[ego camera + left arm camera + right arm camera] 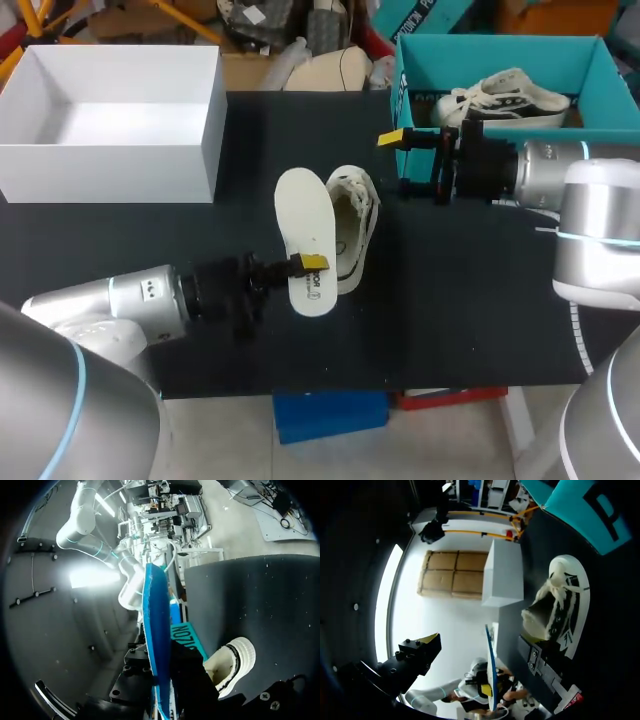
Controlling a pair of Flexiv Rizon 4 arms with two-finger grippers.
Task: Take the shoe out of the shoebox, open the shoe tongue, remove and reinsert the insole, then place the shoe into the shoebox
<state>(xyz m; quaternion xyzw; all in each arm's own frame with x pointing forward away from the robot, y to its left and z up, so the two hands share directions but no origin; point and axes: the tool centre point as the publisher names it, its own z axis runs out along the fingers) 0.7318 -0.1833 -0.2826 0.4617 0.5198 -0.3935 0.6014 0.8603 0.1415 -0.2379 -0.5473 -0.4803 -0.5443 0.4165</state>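
A: Edges, free room?
B: Shoe [352, 228] upright mid tabletop [460, 300]. Bare black surface toward the front and right edges. White box [110, 110] at the back left corner, teal shoebox [500, 50] at the back right with a second shoe [510, 98] inside.
A: Tools?
B: Left tool [308, 264] clamped on the insole [302, 220] near its middle. Insole sits just beside the shoe's opening; can't tell if they touch. Right tool [402, 160] spread wide, nothing in it, just beside the shoebox's left wall.
A: Surface?
B: Flat, black, matte.
A: Anything only the wrists show?
B: Left wrist: insole edge-on between the dark fingers, blue underside, which the head view hides. Right wrist: shoe ahead of the tool, laces and side stripes visible, insole a thin line past it, left arm behind.
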